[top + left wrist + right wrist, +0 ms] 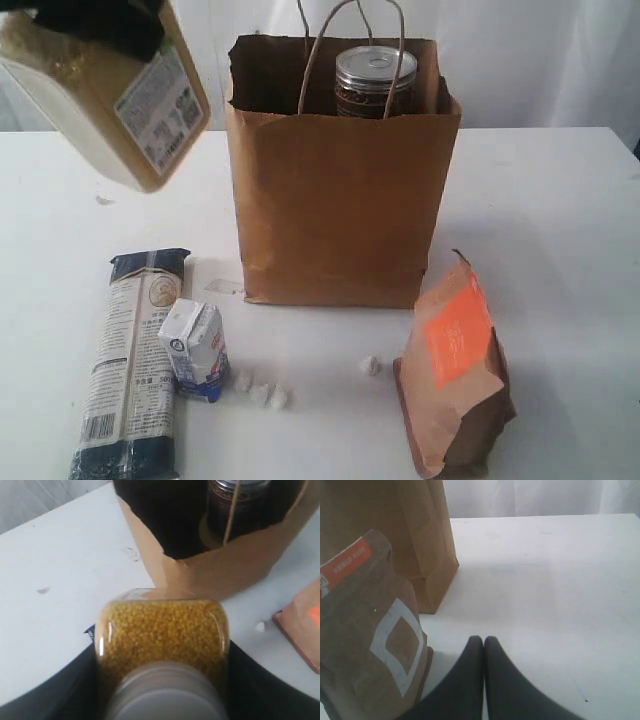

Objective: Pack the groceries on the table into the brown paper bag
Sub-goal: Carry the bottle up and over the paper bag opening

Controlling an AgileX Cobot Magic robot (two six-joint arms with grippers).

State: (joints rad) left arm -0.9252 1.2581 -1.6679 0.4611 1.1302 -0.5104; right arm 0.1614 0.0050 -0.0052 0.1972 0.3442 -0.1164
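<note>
No text legible anywhere. Label on the jar (90,110): fine print, too small. The pasta packet (130,370): round emblem and barcode, unreadable. The carton (197,348): blue print, blurred. The pouch (370,630) just beside the right claw (483,642): white lettering on orange label, blurred.

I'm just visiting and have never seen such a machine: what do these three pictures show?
It is a robot with two arms, each ending in a pincer. One picture comes from a camera off the arms, the others from cameras on each wrist. The left pincer holds a jar of yellow grains in the air beside the brown paper bag, where a silver-topped tin already sits. On the white table rest a long pasta packet, a small carton beside it, and a brown pouch with an orange label. The right pincer is shut and empty, near that pouch.
</note>
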